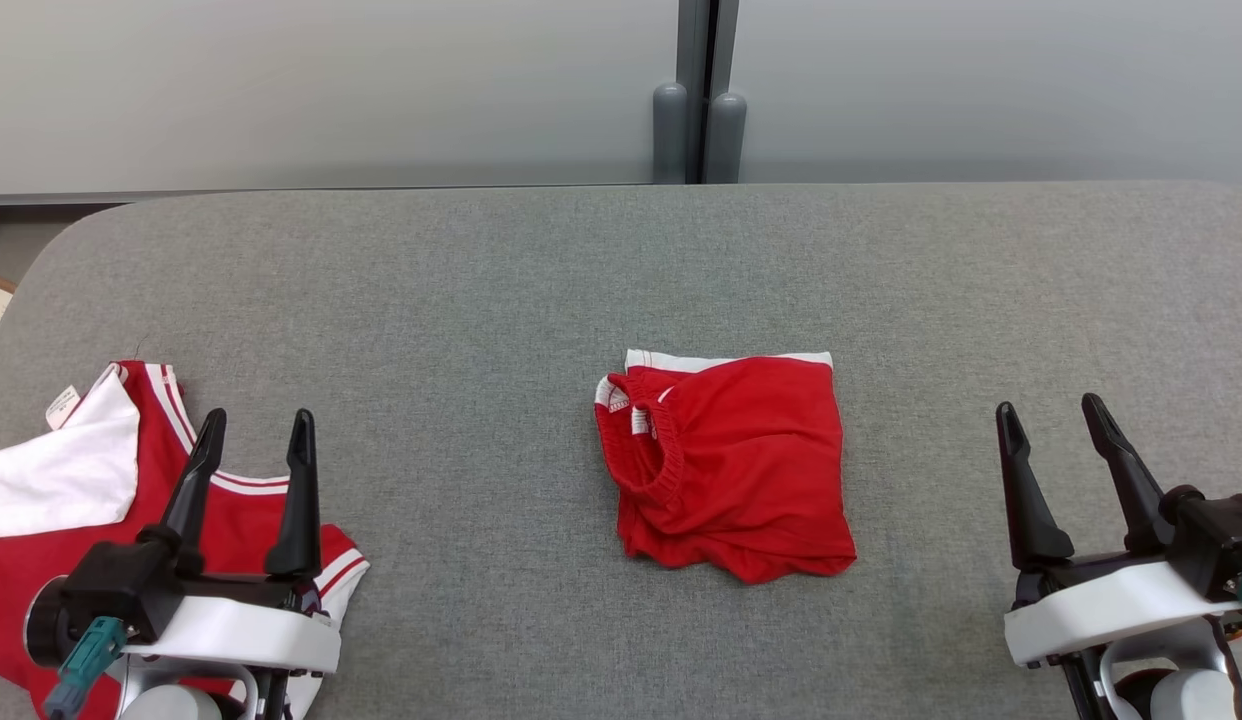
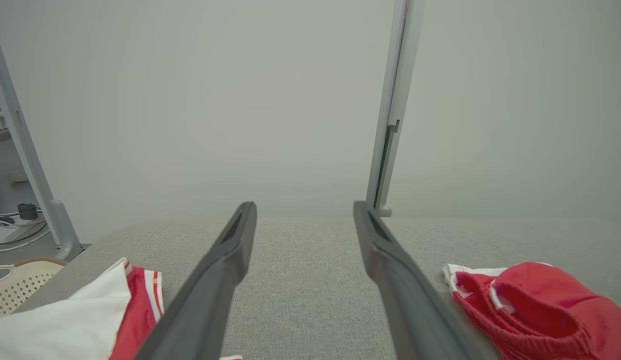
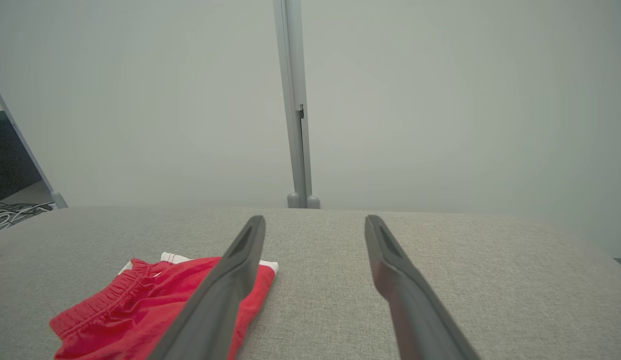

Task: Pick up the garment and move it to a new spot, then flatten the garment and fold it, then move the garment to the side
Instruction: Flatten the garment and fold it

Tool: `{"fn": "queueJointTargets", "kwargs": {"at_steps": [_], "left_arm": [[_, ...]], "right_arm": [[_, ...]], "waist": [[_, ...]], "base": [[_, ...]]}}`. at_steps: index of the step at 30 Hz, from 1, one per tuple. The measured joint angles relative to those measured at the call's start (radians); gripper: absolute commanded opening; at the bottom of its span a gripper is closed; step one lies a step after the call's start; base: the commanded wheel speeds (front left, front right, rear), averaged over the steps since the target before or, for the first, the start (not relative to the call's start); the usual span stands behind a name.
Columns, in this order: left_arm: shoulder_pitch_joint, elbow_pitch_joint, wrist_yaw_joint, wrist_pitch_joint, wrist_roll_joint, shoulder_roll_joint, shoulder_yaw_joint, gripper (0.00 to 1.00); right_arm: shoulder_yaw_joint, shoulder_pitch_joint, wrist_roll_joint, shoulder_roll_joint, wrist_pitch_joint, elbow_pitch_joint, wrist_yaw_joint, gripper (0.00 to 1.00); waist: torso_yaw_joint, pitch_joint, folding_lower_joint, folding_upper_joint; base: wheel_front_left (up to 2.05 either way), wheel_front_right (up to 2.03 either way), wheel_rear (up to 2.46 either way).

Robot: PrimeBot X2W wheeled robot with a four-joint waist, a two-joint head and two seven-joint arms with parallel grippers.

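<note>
The garment (image 1: 733,462) is a pair of red shorts with white trim, folded into a rough square at the middle of the grey table (image 1: 581,280). It also lies at the lower right of the left wrist view (image 2: 535,305) and the lower left of the right wrist view (image 3: 155,310). My left gripper (image 1: 258,433) hovers open at the lower left, well apart from the garment, above another piece of clothing. My right gripper (image 1: 1053,415) stands open at the lower right, also far from the garment. Nothing sits between either pair of fingers.
A second red and white garment (image 1: 81,500) lies spread at the table's left front corner, under my left gripper. A pale basket (image 2: 15,282) stands off the table's left end. A grey post (image 1: 699,100) and pale wall run behind the table's far edge.
</note>
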Motion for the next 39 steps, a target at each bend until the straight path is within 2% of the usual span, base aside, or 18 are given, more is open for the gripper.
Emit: {"fn": "queueJointTargets", "kwargs": {"at_steps": [9,10,11,14,21,30,34,39], "left_arm": [[-0.004,-0.003,0.001,0.014,0.0,0.002,-0.02,1.0],[-0.006,-0.005,0.0,0.016,0.0,0.002,-0.023,1.0],[-0.012,-0.006,-0.002,0.016,0.0,0.002,-0.027,1.0],[-0.037,-0.011,-0.009,0.016,0.001,0.0,-0.039,1.0],[-0.083,-0.006,-0.018,0.012,0.007,-0.022,-0.065,1.0],[-0.105,0.018,-0.035,0.003,0.003,-0.049,-0.073,1.0],[-0.119,0.03,-0.043,0.003,0.004,-0.059,-0.074,1.0],[-0.124,0.04,-0.049,0.002,0.011,-0.062,-0.063,1.0]], "right_arm": [[-0.01,0.004,-0.001,-0.002,0.013,-0.005,0.0,1.0],[-0.007,0.002,-0.001,-0.001,0.016,-0.001,0.0,0.24],[0.0,-0.005,-0.001,-0.001,0.026,0.008,0.0,0.0],[0.037,-0.053,-0.002,-0.001,0.034,0.059,0.0,0.0],[0.227,-0.213,0.036,0.03,0.01,0.302,0.0,0.0],[0.401,-0.331,0.063,0.041,-0.029,0.579,0.0,0.0],[0.463,-0.367,0.087,0.041,-0.046,0.648,0.0,0.0],[0.497,-0.399,0.056,0.041,-0.084,0.685,0.0,0.0]], "waist": [[0.01,0.011,0.0,0.0],[0.014,0.016,0.0,0.0],[0.018,0.022,0.0,0.0],[0.035,0.04,0.0001,0.0],[0.108,0.081,0.0,0.0],[0.186,0.105,0.0,0.0],[0.198,0.116,0.0001,0.0],[0.19,0.118,0.0001,0.0]], "base": [[0.0,0.0,0.0],[0.0,0.0,0.0],[0.0,0.0,0.0],[0.0,0.0,0.0],[0.0,0.0,0.0],[0.0,0.0,0.0],[0.0,0.0,0.0],[0.0,0.0,0.0]]}}
